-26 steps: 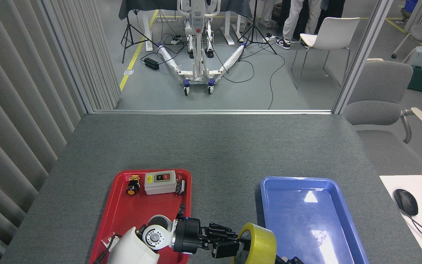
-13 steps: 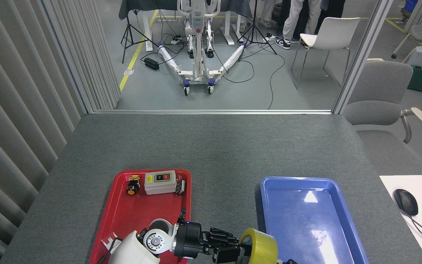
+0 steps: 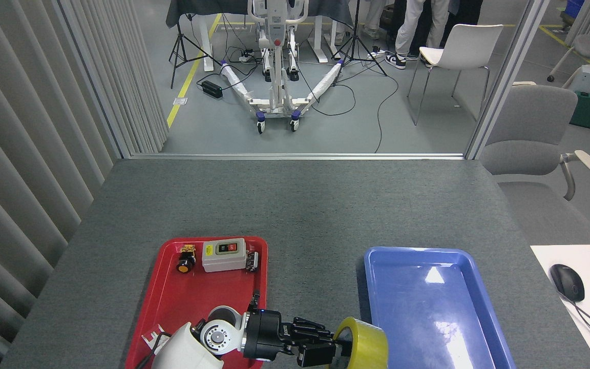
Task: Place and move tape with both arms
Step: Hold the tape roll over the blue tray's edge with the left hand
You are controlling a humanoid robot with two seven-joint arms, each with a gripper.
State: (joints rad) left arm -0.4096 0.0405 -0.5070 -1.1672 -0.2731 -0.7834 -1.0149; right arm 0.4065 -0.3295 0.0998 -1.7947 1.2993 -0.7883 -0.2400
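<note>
My left gripper (image 3: 325, 343): fingers closed on tape (image 3: 364, 341) | tape: held on edge between red tray (image 3: 172, 302) and blue tray (image 3: 484, 312), at table's near edge | my right gripper: out of view

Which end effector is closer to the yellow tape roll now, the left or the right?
Left. The left end effector grips the tape roll from its left side, fingers in its core. The right end effector is not in view.
</note>
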